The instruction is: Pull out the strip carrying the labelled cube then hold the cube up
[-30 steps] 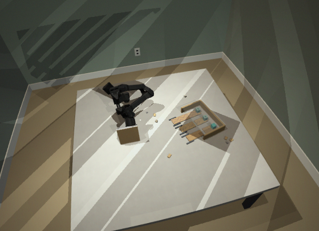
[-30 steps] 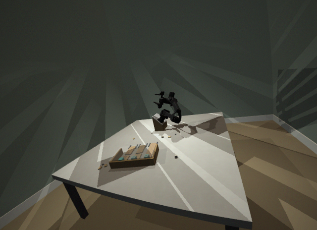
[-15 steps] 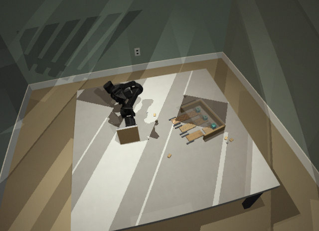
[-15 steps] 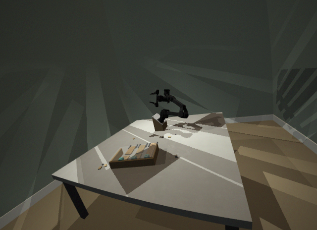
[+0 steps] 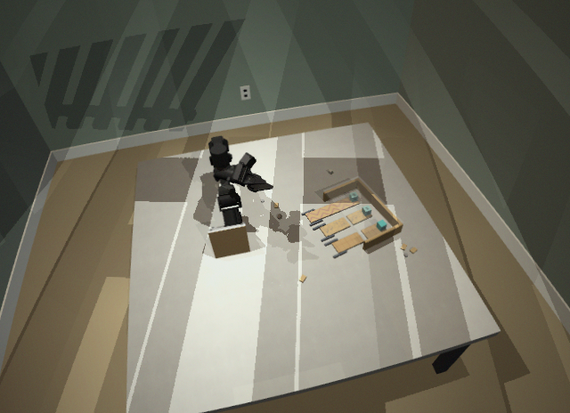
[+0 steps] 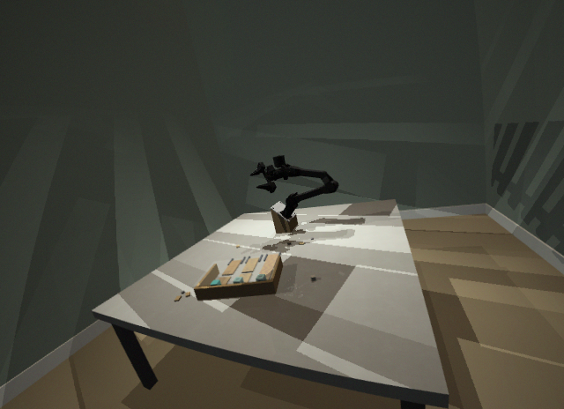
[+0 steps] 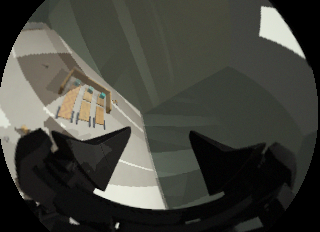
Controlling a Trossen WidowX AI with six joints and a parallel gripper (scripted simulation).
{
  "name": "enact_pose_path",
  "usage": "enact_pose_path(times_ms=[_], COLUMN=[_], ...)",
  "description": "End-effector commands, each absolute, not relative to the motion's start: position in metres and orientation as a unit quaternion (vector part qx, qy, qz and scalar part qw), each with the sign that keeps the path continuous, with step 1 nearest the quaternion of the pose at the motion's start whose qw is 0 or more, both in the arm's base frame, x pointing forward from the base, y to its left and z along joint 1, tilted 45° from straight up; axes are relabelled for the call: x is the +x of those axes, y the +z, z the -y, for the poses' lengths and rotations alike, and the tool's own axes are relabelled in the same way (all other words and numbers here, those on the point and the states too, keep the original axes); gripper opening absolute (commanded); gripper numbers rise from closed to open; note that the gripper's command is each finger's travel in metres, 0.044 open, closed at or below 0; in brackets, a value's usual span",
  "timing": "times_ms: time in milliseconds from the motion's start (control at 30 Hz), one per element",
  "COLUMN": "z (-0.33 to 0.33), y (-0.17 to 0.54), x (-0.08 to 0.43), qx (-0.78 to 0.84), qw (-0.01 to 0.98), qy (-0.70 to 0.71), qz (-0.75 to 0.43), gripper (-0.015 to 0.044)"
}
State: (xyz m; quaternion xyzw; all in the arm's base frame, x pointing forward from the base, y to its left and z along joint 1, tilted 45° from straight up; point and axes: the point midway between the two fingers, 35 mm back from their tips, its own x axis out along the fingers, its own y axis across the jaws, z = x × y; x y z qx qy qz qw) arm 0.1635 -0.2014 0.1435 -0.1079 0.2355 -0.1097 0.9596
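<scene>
My gripper point(image 6: 254, 180) point(image 7: 160, 132) is open and empty, high above the table and away from the strips. The patterned strip point(image 5: 329, 210) point(image 6: 271, 262) point(image 7: 68, 104) looks to be in one piece; a teal cube point(image 5: 354, 197) point(image 6: 261, 277) point(image 7: 78, 83) is at its far end. The middle strip point(image 5: 335, 226) point(image 6: 250, 264) shows a gap before its far part point(image 5: 358, 216), by a second cube point(image 5: 366, 210) point(image 6: 237, 279). The third strip point(image 5: 348, 241) point(image 6: 233, 266) also shows a gap before its far part point(image 5: 373, 230), by a third cube point(image 5: 381, 224) point(image 6: 215, 282). Cube labels are too small to read.
A wooden frame point(image 5: 381, 205) point(image 6: 236, 292) walls the strips' far ends. Dark bars flank their near ends. Small wooden bits point(image 5: 302, 278) point(image 5: 413, 250) and a small stone point(image 5: 329, 171) point(image 6: 313, 278) lie around it. A brown block stands by the arm's base.
</scene>
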Motion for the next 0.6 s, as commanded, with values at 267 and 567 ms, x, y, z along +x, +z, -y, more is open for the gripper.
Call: enact_pose_path(times_ms=[267,567], z=[0.119,0.041], y=[0.1,0.075], x=[0.28,0.322], qx=[0.195,0.332], qw=[0.944,0.873], qy=[0.082,0.169], qz=[-0.253,-0.314], gripper=[0.04,0.04])
